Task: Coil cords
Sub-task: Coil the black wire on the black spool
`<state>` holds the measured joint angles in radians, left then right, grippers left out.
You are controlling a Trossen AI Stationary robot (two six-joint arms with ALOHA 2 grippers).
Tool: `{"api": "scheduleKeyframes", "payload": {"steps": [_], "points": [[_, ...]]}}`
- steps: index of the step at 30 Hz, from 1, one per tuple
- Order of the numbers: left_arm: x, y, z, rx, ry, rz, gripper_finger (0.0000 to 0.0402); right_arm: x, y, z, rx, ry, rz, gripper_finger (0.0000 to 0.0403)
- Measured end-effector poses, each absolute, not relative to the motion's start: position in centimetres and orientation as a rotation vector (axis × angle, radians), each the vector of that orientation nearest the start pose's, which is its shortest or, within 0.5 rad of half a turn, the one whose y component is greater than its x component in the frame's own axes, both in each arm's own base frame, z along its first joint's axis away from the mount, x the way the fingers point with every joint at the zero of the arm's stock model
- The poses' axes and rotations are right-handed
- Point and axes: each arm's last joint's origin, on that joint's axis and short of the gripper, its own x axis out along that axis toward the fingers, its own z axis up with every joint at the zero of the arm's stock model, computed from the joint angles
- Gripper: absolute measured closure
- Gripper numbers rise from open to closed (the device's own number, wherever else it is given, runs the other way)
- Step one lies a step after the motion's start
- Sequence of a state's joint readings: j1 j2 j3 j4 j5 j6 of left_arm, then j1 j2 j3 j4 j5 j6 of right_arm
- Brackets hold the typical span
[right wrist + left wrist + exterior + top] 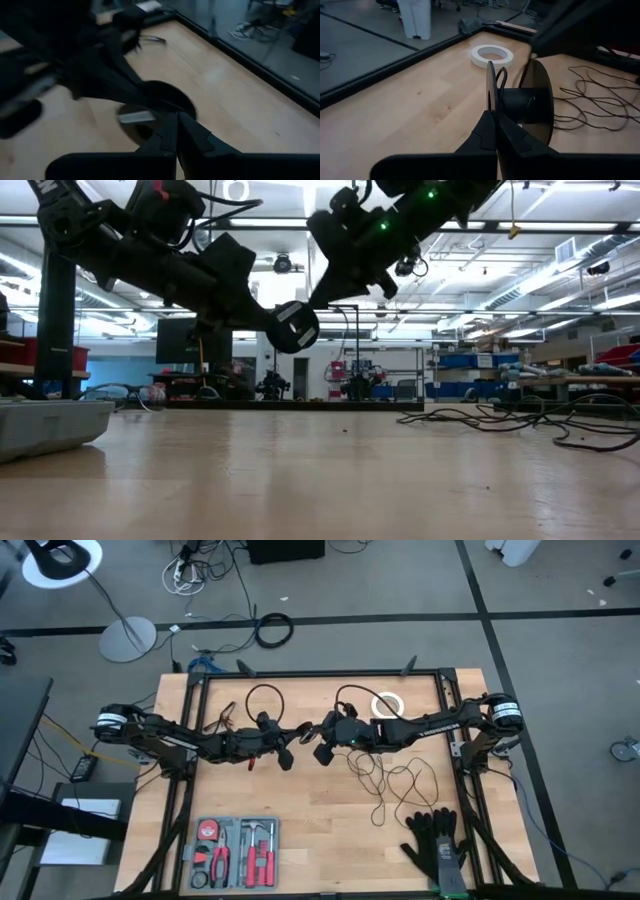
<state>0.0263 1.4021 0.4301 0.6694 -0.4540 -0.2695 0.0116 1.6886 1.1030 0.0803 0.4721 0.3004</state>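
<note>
The round black puck (pixel 293 327), a small spool with two thin flanges and a hub (pixel 517 105), hangs above the middle of the table. My left gripper (pixel 494 117) comes at it from the table's left and is shut on it. My right gripper (pixel 177 122) is shut close above the puck's rim (pixel 165 97), reaching in from the right. The thin black cord (pixel 395 780) lies in loose loops on the wood right of the middle. One strand (pixel 526 70) rises from the hub to my right gripper's tip. My left gripper pinches the rim of the puck's near flange (pixel 490 95) between its two fingers, coming nearly level from the table's left. The puck stands on edge, lifted clear of the table. My right gripper is shut on the cord strand just above the hub, slanting down from the right. The cord is too thin to show between the fingers; the strand (pixel 529 57) runs short and straight to the puck.
A white tape ring (pixel 388 705) lies at the far side behind my right arm. A grey tool tray (pixel 235 852) sits at the near left and black gloves (pixel 435 840) at the near right. The dark frame (pixel 320 673) borders the table.
</note>
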Motion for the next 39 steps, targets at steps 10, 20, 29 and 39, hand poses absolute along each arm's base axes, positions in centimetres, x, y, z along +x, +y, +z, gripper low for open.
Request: {"api": "scheduleKeyframes", "payload": {"steps": [10, 20, 29, 39], "points": [[25.2, 2.1, 16.8, -0.220, 0.206, 0.589, 0.0401, 37.7, -0.9, 24.1, 0.188, 0.321, -0.465, 0.0398], [25.2, 2.2, 17.1, -0.267, 0.146, 0.611, 0.0401, 38.4, -0.7, 23.5, 0.205, 0.299, -0.430, 0.0398], [25.3, 2.2, 17.8, -0.292, 0.078, 0.601, 0.0401, 38.5, -0.6, 23.7, 0.217, 0.283, -0.398, 0.0397], [25.3, 2.2, 17.4, -0.278, 0.116, 0.612, 0.0401, 38.4, -0.2, 23.9, 0.203, 0.290, -0.373, 0.0359]]}}
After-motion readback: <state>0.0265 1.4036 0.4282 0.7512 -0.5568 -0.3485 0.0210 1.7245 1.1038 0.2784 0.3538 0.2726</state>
